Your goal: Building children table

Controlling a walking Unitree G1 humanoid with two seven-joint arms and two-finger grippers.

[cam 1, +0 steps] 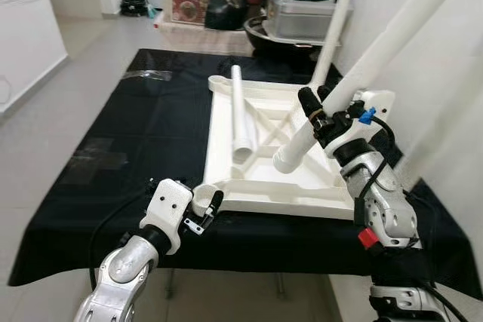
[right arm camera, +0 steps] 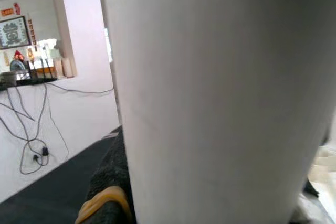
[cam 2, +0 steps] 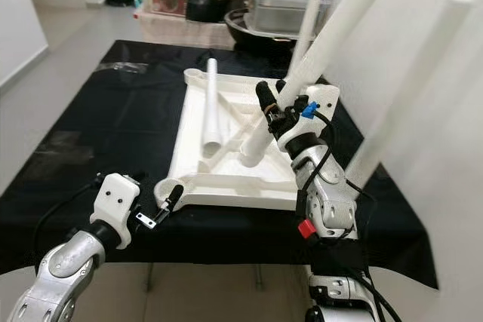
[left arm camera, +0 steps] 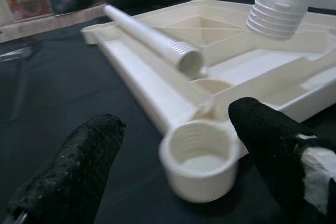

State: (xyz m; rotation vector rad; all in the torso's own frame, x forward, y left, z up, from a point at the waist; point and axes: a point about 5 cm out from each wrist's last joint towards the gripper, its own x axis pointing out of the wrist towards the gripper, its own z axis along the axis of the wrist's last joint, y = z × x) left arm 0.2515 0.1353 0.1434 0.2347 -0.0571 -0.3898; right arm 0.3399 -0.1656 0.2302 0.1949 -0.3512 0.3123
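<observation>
Your right tool (cam 1: 321, 115) grips the long white plastic leg (cam 1: 355, 73) tilted above the upturned white plastic tabletop (cam 1: 272, 179) on the bench, while your left tool (cam 1: 207, 205) brackets its near threaded corner socket (left arm camera: 199, 158), fingers apart, probably to steady it.

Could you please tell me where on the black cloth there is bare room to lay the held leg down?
Bare cloth lies left of the tabletop, from the left gripper to the far edge. It is crowded around the right gripper, the held leg and the loose leg.
</observation>
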